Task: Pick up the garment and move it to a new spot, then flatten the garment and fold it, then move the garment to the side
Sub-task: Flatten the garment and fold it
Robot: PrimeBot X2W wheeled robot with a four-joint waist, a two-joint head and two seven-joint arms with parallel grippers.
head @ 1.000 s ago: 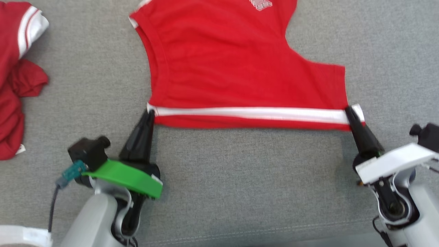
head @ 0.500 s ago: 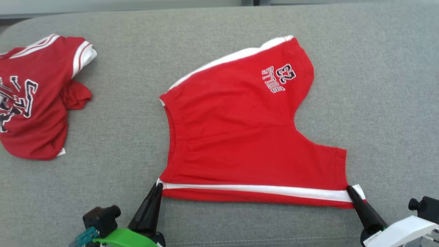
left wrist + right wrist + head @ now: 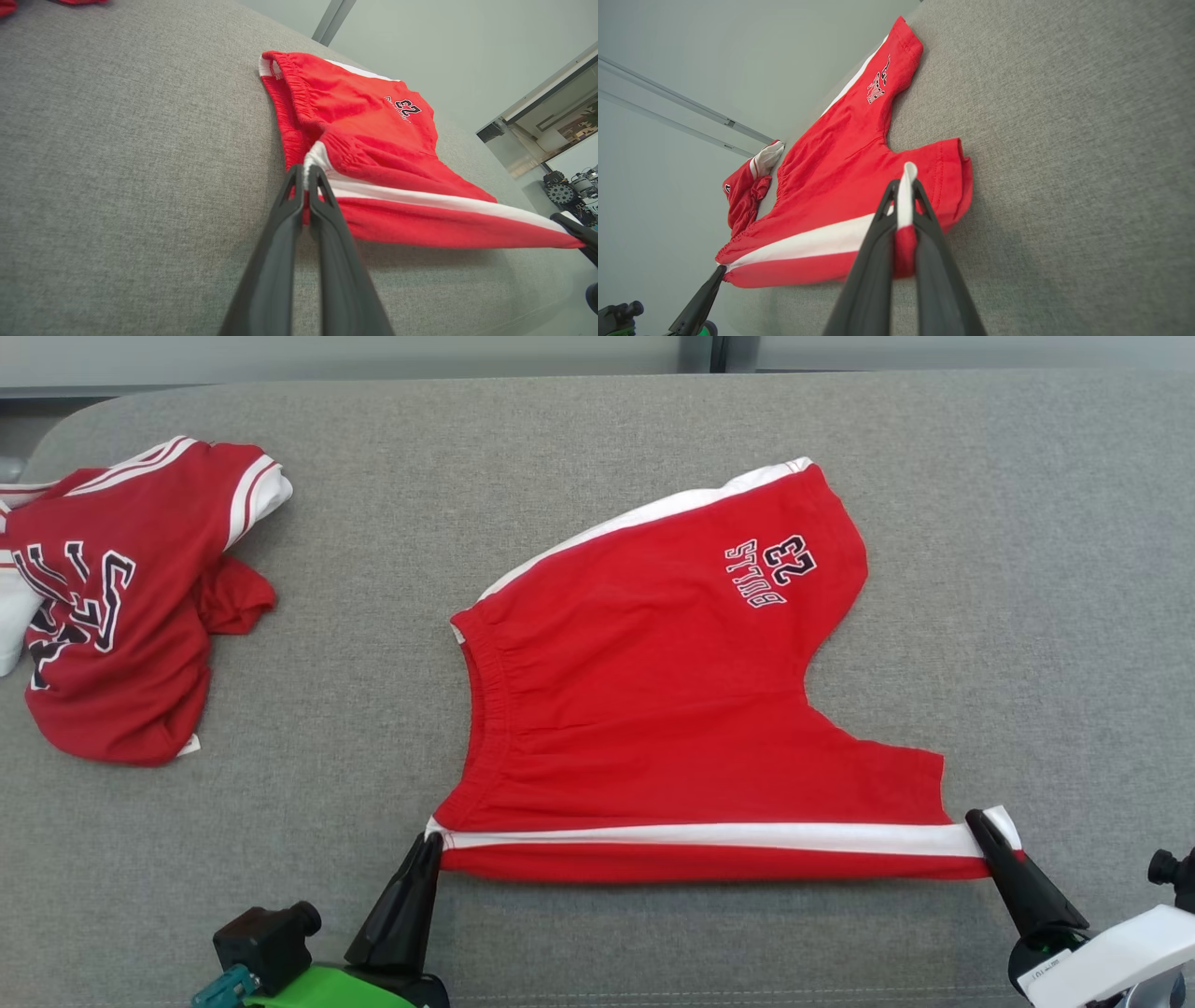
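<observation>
Since the earlier frames the head camera has tilted up, bringing the whole pair of red shorts [image 3: 653, 709] into view. They lie spread on the grey bench [image 3: 373, 476], well apart from the red jersey [image 3: 112, 644] at the left. The left hand [image 3: 425, 849] is clamped on the near waistband corner and the right hand [image 3: 980, 826] on the near leg corner, with the striped edge taut between the 2. Flattening looks nearly done. The next step is letting go of that edge and leaving the shorts lying flat.
</observation>
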